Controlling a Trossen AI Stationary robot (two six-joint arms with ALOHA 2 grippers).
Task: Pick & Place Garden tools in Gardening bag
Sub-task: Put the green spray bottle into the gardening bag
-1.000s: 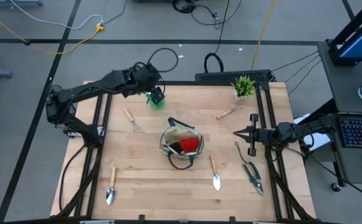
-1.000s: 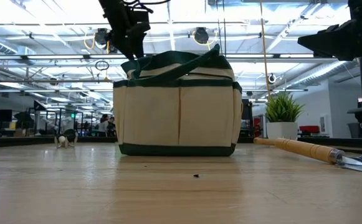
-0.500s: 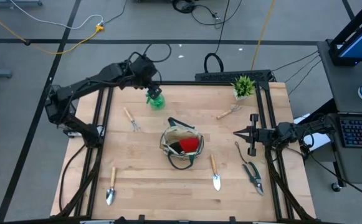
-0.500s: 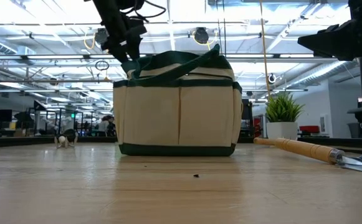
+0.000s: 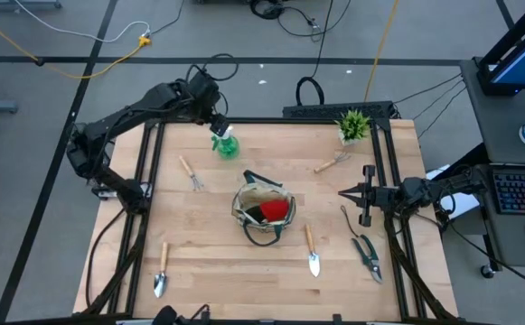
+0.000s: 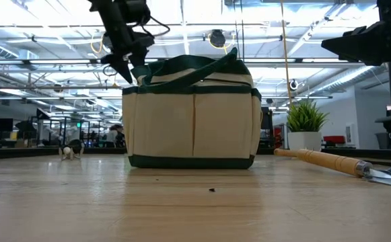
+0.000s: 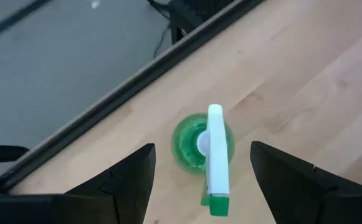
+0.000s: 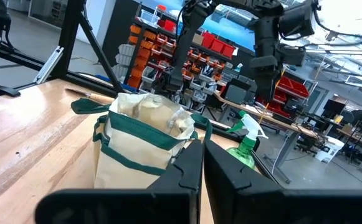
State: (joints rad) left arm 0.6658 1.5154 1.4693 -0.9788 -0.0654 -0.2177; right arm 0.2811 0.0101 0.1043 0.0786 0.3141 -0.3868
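Since a second ago we have watched the left gripper (image 5: 215,120) sink a little over the green spray bottle (image 5: 226,144); everything else lies as it did. Its fingers (image 7: 128,180) stand well apart and hold nothing, with the bottle standing upright on the wood between and below them, untouched, its white trigger head (image 7: 215,149) seen from above. From the gardening bag (image 5: 263,214) at the table's middle, the bottle sits at about eleven o'clock, near the far edge.

We see the bag standing upright with the red-black glove (image 5: 274,210) already inside it. Around it, still on the table: a wooden-handled rake (image 5: 190,172) at ten o'clock, a second small wooden-handled tool (image 5: 331,163) at two o'clock, one trowel (image 5: 311,250) at five o'clock just beside the bag, another trowel (image 5: 161,270) at eight o'clock well apart, and the green-handled pruning shears (image 5: 367,255) at four o'clock.

The right gripper (image 5: 343,192) waits at three o'clock from the bag, its fingers (image 8: 187,177) pressed together on nothing. A potted plant (image 5: 353,125) stands at the far right corner.
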